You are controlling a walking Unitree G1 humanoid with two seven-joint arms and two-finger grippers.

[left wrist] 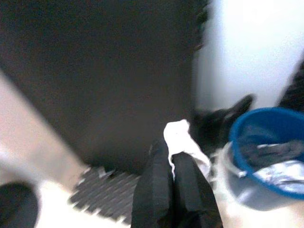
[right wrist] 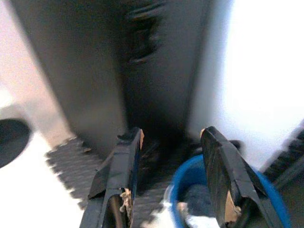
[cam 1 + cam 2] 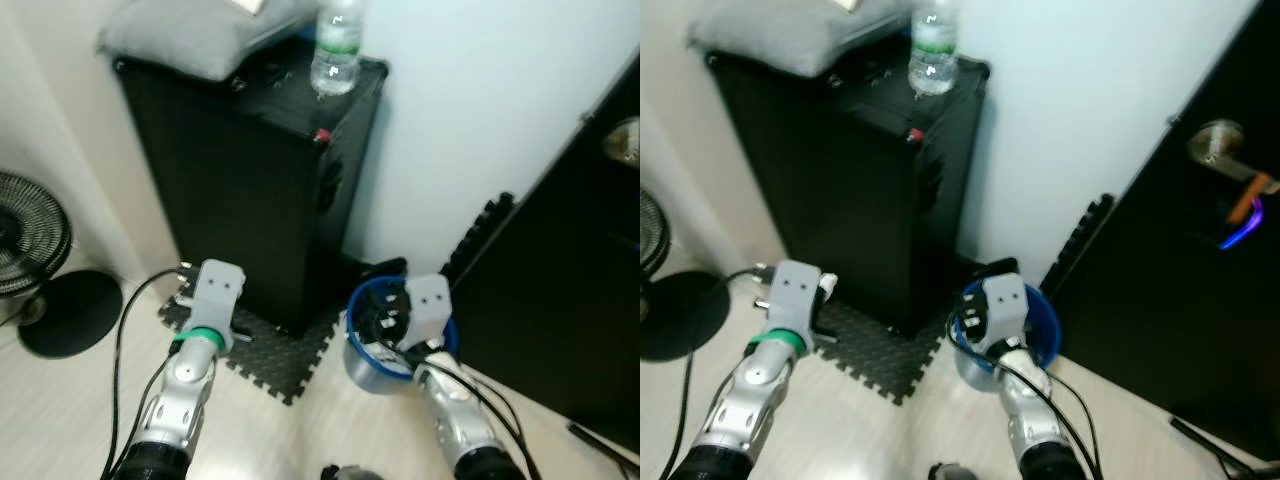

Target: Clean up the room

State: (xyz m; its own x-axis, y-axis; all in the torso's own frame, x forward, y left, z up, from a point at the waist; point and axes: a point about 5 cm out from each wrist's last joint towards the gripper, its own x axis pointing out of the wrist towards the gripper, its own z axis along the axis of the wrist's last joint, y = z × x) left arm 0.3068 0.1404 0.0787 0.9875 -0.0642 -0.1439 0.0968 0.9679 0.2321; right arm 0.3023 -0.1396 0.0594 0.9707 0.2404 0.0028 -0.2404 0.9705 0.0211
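A bottle (image 3: 336, 50) and cushion (image 3: 190, 35) sit on the cabinet (image 3: 250, 190) ahead; the bin (image 3: 365, 365) stands at its right, under my right gripper (image 3: 385, 322).

tall black cabinet (image 3: 250, 190) sitting in the corner against a pale wall (image 3: 480, 110), grey cushion (image 3: 190, 40) lying on top, dark foam mat (image 3: 285, 365) spreading over light wood floor (image 3: 60, 420), black fan (image 3: 30, 240) standing left, dark door (image 3: 1200, 300) showing right with metal handle (image 3: 1215, 145)

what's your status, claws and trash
Left claw shut on white scrap, beside blue bin. Right claw open, empty, above bin rim. Black cabinet close ahead.
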